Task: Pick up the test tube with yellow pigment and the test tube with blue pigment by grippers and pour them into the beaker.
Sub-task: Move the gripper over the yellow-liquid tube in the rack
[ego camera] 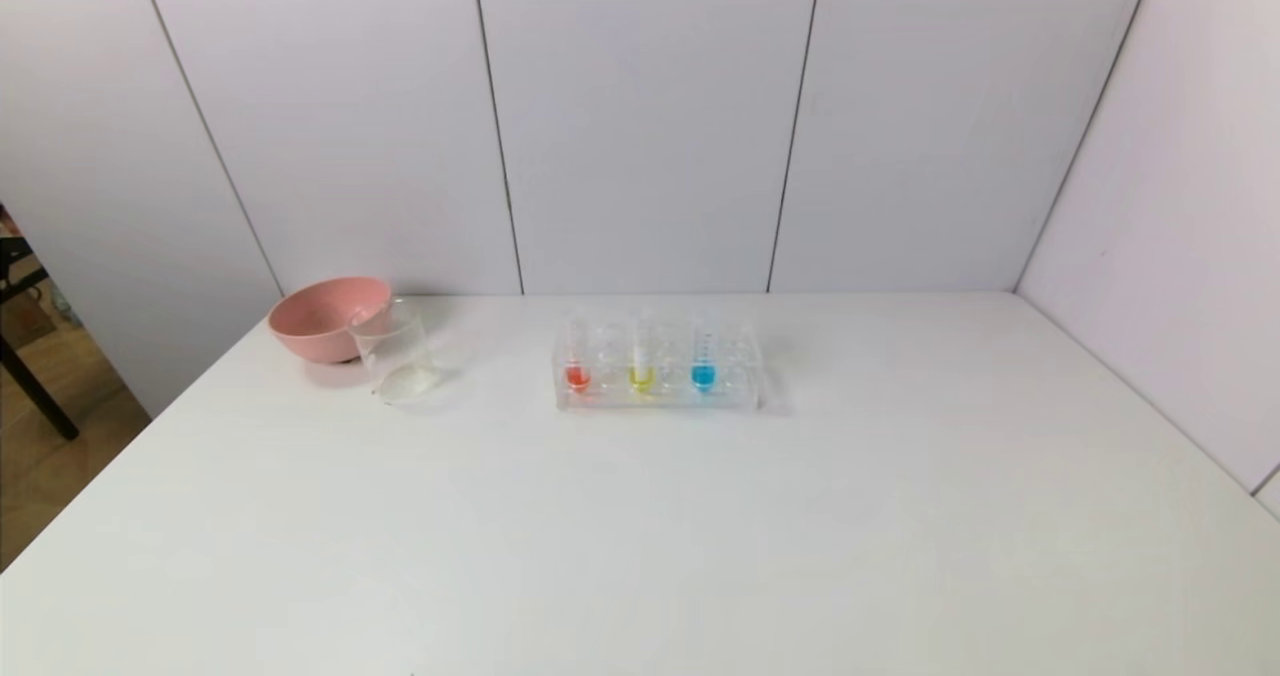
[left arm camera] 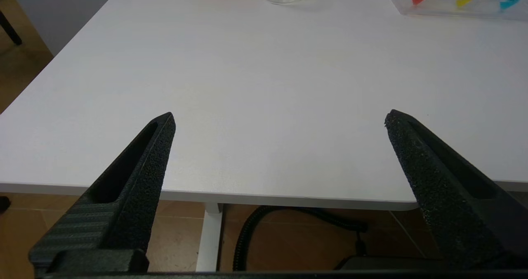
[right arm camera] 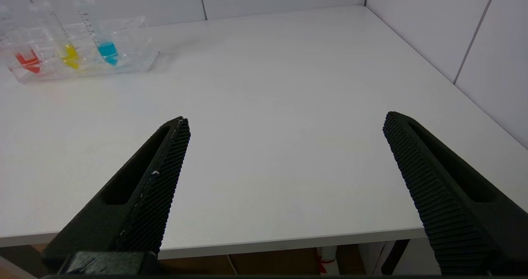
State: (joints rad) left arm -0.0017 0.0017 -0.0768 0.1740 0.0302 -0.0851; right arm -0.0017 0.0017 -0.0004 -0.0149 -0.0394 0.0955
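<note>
the yellow tube [ego camera: 641,361] and the blue tube [ego camera: 703,358] stand upright in a clear rack [ego camera: 750,381] near the middle of the table's far edge, with a red tube [ego camera: 577,361] on the yellow one's left. the beaker [ego camera: 395,356] sits toward the far left corner, just in front of a pink bowl [ego camera: 320,316]. the left gripper [left arm camera: 280,118] and the right gripper [right arm camera: 286,120] hang at the near edge of the table [ego camera: 640,536], each with its fingers spread wide and nothing between them; neither appears in the head view.

the tubes look thin, light, smooth and probably breakable, so a gentle pinch on the bare upper wall above the rack, then a straight lift, seems wise. the beaker looks light and easy to tip.

the clear walls fade into the white table, the tube mouths are hard to make out, and the left wrist view cuts off the bowl and tube tops.
</note>
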